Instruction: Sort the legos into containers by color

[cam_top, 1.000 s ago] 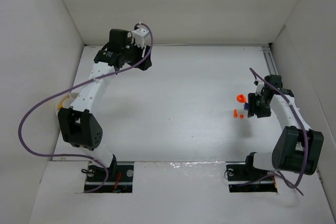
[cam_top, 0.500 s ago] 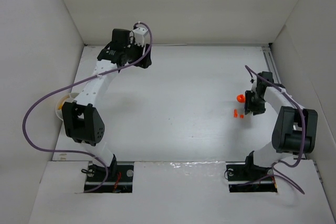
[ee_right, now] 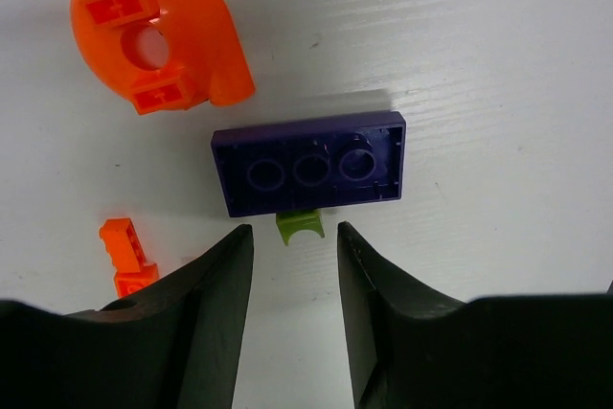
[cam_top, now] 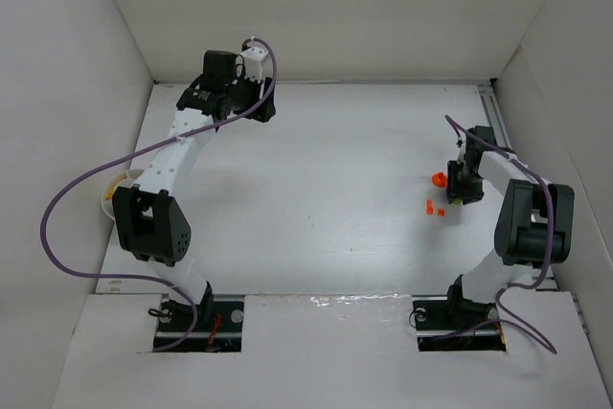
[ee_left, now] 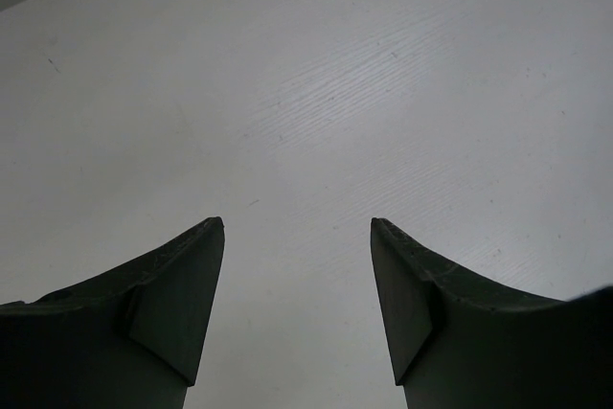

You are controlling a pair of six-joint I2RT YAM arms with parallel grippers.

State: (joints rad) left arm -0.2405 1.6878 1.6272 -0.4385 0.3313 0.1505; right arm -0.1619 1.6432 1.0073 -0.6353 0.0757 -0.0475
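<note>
**Far left.** A round whitish container (cam_top: 110, 196) stands on the table (cam_top: 326, 189) close to the left wall. It is partly hidden behind the left arm (cam_top: 168, 165). An orange-yellow trace shows at its edge, but its contents cannot be made out.

**Left end effector.** The left end effector (ee_left: 297, 227) is held out toward the far left corner of the table. It is released: the jaws stand well apart with nothing between them. The wrist view shows only bare white table beneath.

**Centre.** Bare table surface.

**Right-hand group, left to right in the right wrist view.**
- Two small orange bricks (ee_right: 124, 241) lie just beside the left fingertip, one of them partly hidden by it.
- An orange curved piece (ee_right: 182, 55) lies farther out, with two small orange blocks on it. It is near the purple plate but apart from it.
- A purple plate (ee_right: 308, 165) lies flat and underside up, with three round sockets showing, directly beyond the fingertips.
- A green piece (ee_right: 299, 225) shows at the plate's near edge, touching it.

**Right end effector.** The right end effector (ee_right: 294, 229) is low over the table at this group. Its jaws are narrowly parted and bracket the green piece, with a visible gap on each side. It is released and grasps nothing.
</note>
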